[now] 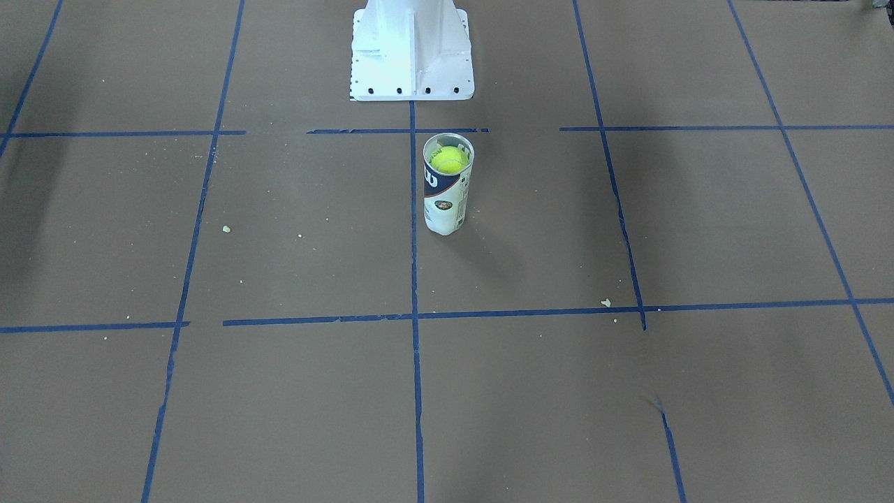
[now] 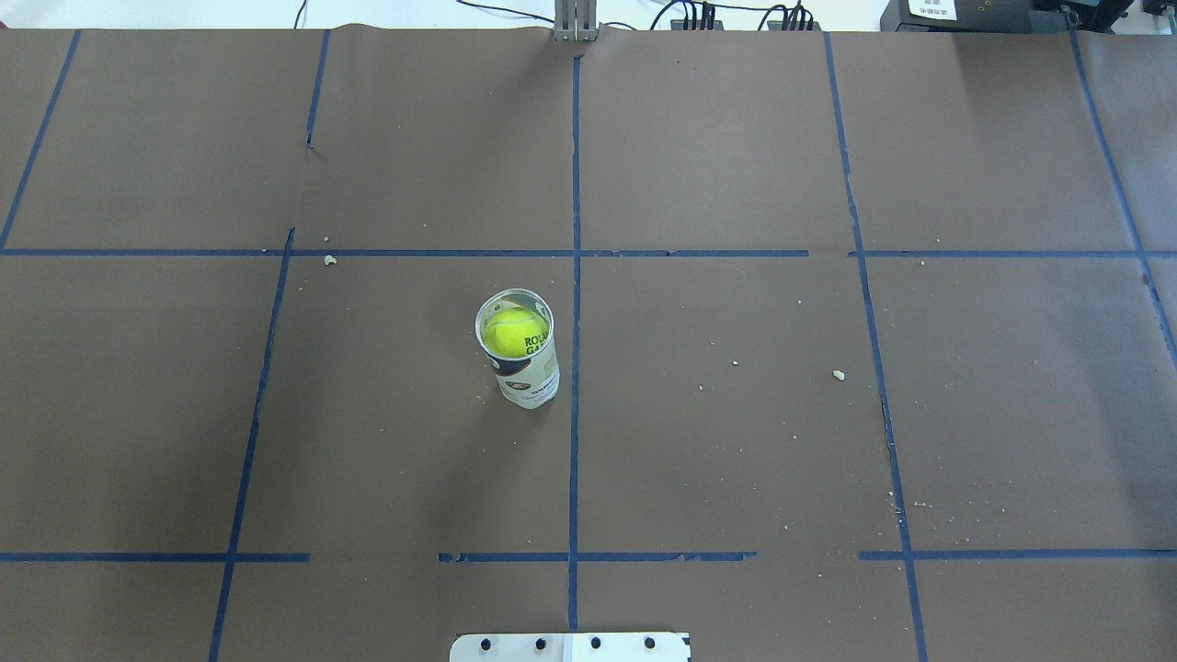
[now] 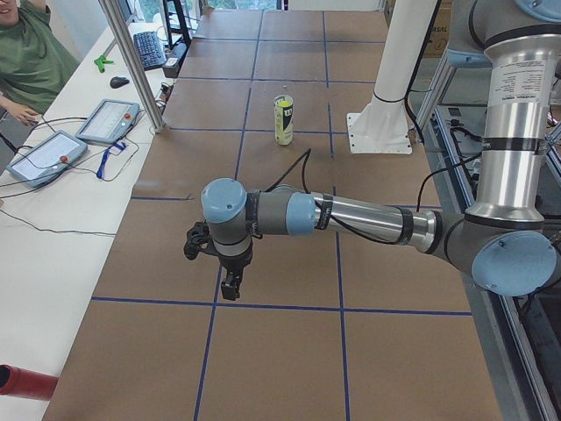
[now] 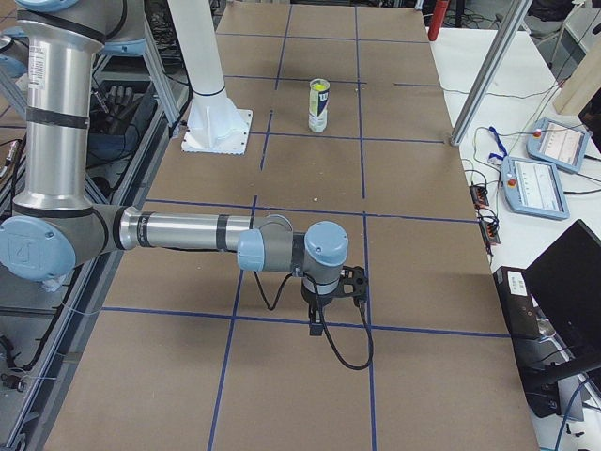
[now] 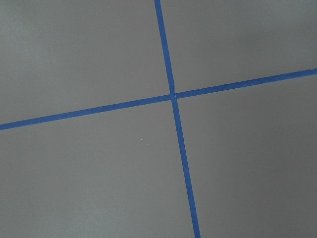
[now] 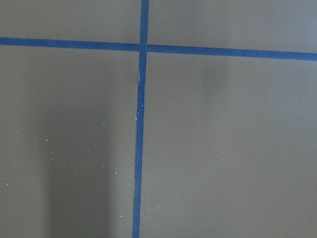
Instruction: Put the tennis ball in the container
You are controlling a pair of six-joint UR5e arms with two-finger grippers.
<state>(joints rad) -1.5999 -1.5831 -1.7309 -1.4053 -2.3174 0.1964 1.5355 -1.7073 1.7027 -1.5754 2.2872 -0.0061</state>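
Note:
The container stands upright near the table's middle, a clear tube with a white and navy label, also seen from above. The tennis ball sits inside it near the open top, bright yellow-green. Both arms are far from the tube, at opposite ends of the table. In the exterior left view my left gripper hangs pointing down above bare table. My right gripper shows only in the exterior right view, also pointing down. I cannot tell whether either is open or shut. Both wrist views show only brown table and blue tape.
The white post stands just behind the tube. An operator sits beside teach pendants on a side bench. A metal post rises at the table's edge. Small crumbs dot the brown paper.

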